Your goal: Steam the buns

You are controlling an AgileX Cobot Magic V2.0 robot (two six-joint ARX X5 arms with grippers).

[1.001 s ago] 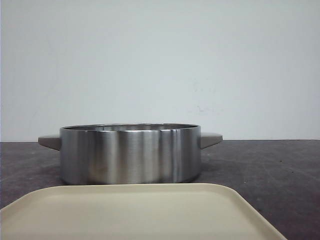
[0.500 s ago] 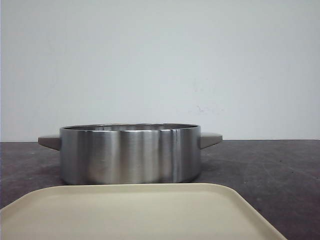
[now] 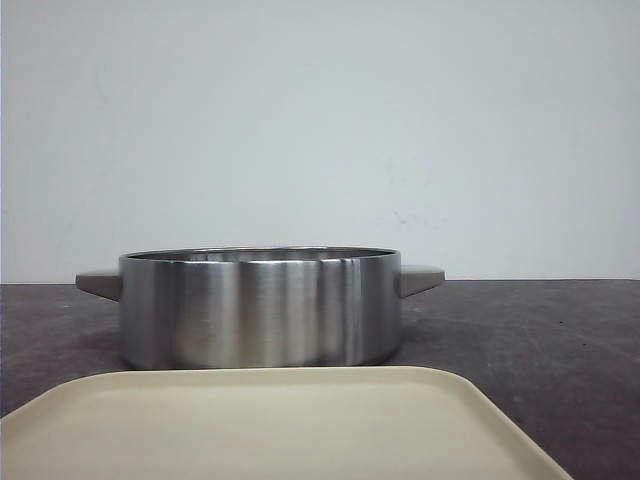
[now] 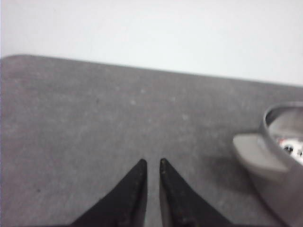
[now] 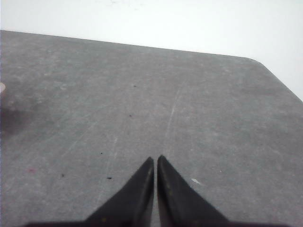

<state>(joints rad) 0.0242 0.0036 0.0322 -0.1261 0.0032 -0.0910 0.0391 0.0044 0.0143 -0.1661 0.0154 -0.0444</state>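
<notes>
The buns do not show in the front view. In the left wrist view a small white patch with dark spots [image 4: 289, 147] shows inside the steel pot [image 4: 279, 156]; I cannot tell if it is a bun. The pot [image 3: 260, 308] stands mid-table in the front view, its inside hidden. My left gripper [image 4: 151, 163] hovers over bare table beside the pot's grey handle [image 4: 253, 152], its jaws a narrow slit apart with nothing between them. My right gripper [image 5: 155, 159] is shut and empty over bare table.
A cream tray [image 3: 270, 425] lies at the front edge before the pot, with nothing on the part in view. The dark grey table [image 5: 142, 94] ends in a rounded corner by the white wall in the right wrist view.
</notes>
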